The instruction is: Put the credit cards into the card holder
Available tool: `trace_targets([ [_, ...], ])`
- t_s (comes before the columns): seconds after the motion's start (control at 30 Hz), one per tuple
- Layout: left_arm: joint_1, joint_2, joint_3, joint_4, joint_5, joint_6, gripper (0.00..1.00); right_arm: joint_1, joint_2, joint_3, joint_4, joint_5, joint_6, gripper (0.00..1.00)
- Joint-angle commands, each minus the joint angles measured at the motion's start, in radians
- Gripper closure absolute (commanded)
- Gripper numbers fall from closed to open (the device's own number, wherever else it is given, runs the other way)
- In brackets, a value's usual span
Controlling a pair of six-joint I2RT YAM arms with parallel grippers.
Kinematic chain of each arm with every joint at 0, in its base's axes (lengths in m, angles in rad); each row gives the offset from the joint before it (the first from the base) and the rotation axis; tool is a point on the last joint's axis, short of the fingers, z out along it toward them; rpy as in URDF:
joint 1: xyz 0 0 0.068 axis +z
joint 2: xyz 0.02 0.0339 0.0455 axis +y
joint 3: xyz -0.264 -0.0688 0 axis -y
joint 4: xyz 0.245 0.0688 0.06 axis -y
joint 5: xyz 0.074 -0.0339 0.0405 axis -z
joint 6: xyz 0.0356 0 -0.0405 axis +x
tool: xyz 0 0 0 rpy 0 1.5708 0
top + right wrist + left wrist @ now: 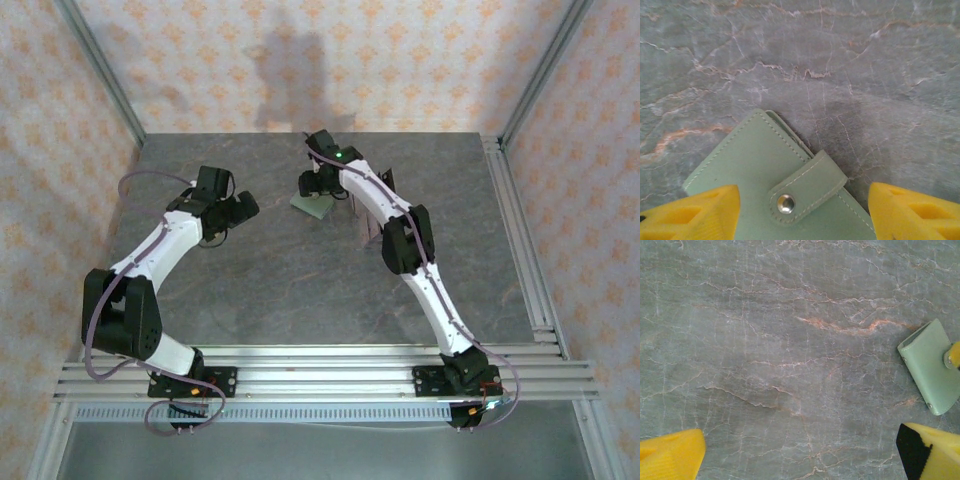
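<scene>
The sage-green card holder point(312, 206) lies closed on the stone table, its tab point(807, 187) snapped down. My right gripper point(802, 210) hovers just over it with its jaws open. The left yellow finger point(695, 215) overlaps the holder's face, and the right finger point(915, 212) stands off its edge over bare table. The holder point(930, 365) also lies at the right edge of the left wrist view. My left gripper point(800, 460) is wide open over bare table to the holder's left. Greyish-mauve credit cards point(370, 234) lie just right of the holder, partly hidden under the right arm.
The table point(270, 280) is grey marbled stone, walled by patterned panels at the back and sides. An aluminium rail point(520, 240) runs along the right edge, and more rails point(320, 365) cross the near edge at the arm bases.
</scene>
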Motion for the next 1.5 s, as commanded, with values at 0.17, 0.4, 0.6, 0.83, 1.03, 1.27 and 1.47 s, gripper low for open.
trace_targets([
  [0.17, -0.008, -0.015, 0.038, -0.065, 0.011, 0.022, 0.00, 0.006, -0.013, -0.063, 0.016, -0.089, 0.055, 0.50],
  [0.4, -0.010, -0.037, 0.021, -0.074, 0.018, 0.025, 0.00, 0.048, -0.242, -0.483, 0.142, -0.108, 0.091, 0.63],
  [0.6, -0.018, -0.060, -0.015, -0.062, 0.035, 0.010, 0.00, 0.121, -0.531, -0.909, 0.272, -0.060, 0.198, 0.57],
  [0.83, -0.035, -0.073, -0.078, -0.037, 0.048, -0.028, 0.00, 0.181, -0.755, -1.051, 0.213, 0.032, 0.192, 0.41],
  [1.03, -0.042, -0.114, -0.125, -0.029, 0.041, -0.053, 0.00, 0.249, -0.731, -1.036, 0.113, 0.102, -0.077, 0.42],
  [1.27, -0.041, -0.133, -0.137, -0.040, 0.023, -0.059, 0.00, 0.264, -0.682, -1.076, 0.165, 0.154, -0.251, 0.43],
  [1.47, -0.042, -0.133, -0.143, -0.033, 0.025, -0.075, 0.00, 0.272, -0.682, -1.075, 0.188, 0.116, -0.269, 0.43],
])
